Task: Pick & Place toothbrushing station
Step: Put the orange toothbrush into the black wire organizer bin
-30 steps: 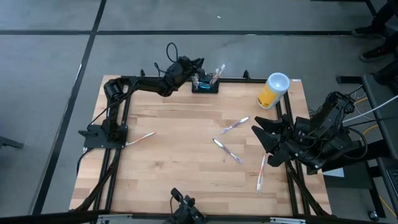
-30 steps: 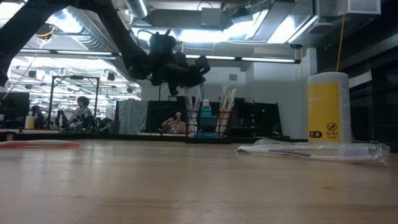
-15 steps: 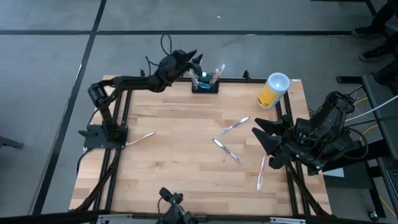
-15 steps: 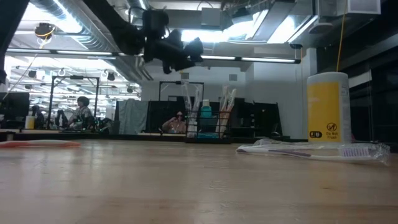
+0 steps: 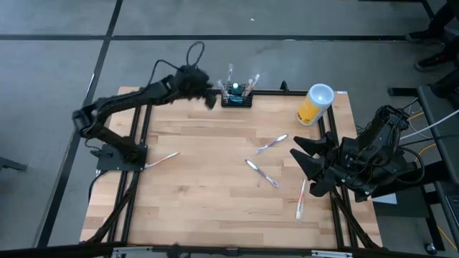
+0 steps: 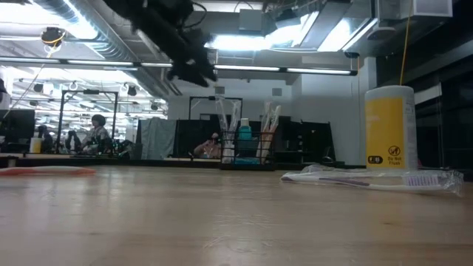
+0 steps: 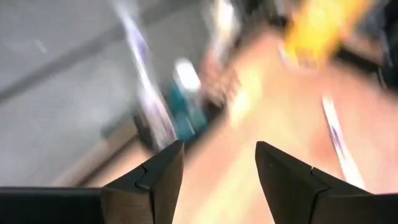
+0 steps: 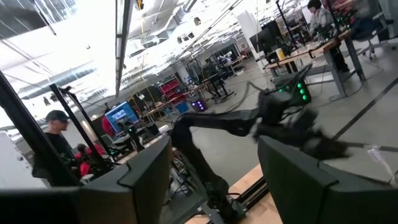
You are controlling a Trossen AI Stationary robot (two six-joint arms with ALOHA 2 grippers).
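Starting at the left edge of the tabletop [image 5: 215, 179], a wrapped toothbrush [image 5: 163, 158] is seen lying flat. The left tool [image 5: 210, 95] is held above the far edge with its fingers [image 7: 149, 180] spread wide and nothing between them, just beside the black rack [image 5: 236, 99]. The rack is set upright at the far edge, loaded with brushes. Three more wrapped toothbrushes [image 5: 270, 144] are scattered right of centre. A yellow-and-white wipes canister is found at the far right corner. The right tool [image 5: 300, 159] is parked at the right edge, spread wide and empty.
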